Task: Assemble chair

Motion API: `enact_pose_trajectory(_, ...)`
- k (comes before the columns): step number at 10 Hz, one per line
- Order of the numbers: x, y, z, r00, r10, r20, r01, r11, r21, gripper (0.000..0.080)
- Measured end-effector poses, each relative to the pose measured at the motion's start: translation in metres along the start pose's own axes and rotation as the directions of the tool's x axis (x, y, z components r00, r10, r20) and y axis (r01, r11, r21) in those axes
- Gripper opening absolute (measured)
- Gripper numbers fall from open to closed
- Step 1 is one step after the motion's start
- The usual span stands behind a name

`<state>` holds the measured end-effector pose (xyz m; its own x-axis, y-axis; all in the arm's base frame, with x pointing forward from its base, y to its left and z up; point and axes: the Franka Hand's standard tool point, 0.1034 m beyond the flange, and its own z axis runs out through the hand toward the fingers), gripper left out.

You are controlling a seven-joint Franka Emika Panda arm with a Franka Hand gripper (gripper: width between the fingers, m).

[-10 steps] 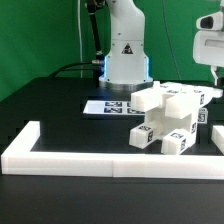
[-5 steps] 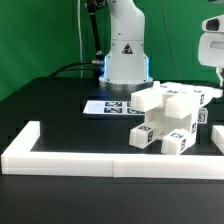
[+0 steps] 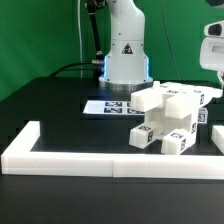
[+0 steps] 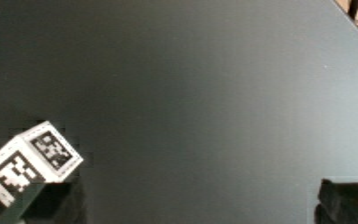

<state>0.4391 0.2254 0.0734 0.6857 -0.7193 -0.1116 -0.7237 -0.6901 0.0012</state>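
**Hand wide and empty, up beside the chair pieces**

The robot's white two-finger hand (image 4: 197,203) stands wide and grips nothing. In the wrist view its two dark fingers (image 4: 48,203) sit at opposite edges, with bare black tabletop (image 4: 194,90) between them. Just beside one finger shows a white tagged block (image 4: 34,160); whether they touch cannot be told. In the exterior view the hand hangs at the upper right edge of the frame, partly cut off. It is above and apart from the small matte-white toy chair (image 3: 168,118), whose blocky tagged pieces cluster right of centre. Left of the chair lies the thin flat white marker board (image 3: 105,106), in front of the arm's white base (image 3: 127,50). A long low white border rail (image 3: 100,156) crosses the lower frame.
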Motion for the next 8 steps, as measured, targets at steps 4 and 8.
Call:
enact_pose_trajectory(4,0.0034,0.0065,0.0028,0.999,-0.034,-0.001,0.034,0.999,-0.007,0.0649)
enact_pose_trajectory(8,0.0067,0.0011,-0.0053,0.999,-0.043,-0.014,0.043,0.999,0.019,0.0649)
